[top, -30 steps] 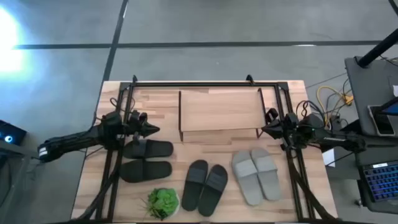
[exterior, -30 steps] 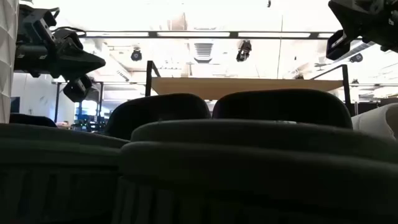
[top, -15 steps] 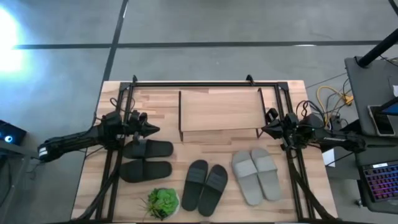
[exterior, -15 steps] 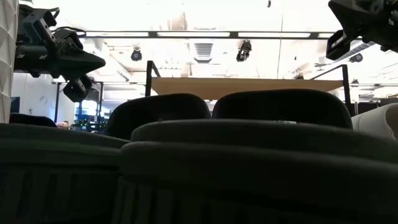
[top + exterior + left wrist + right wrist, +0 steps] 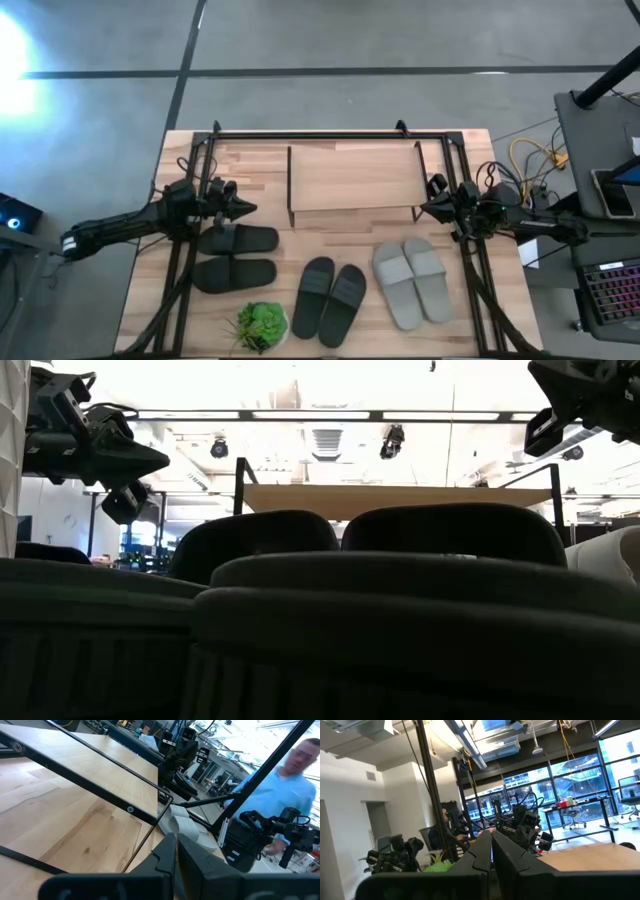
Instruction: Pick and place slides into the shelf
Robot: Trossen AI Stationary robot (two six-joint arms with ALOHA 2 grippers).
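Progress: none | slides (image 5: pixel 330 295) all on table, shelf (image 5: pixel 354 178) seemingly bare | left gripper (image 5: pixel 247 209), right gripper (image 5: pixel 428 209): jaws pressed together, empty

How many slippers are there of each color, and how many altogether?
Black slides: 2
Charcoal slides: 2
Light grey slides: 2
Total: 6 slides, all lying on the table in front of the shelf, none on it yet.
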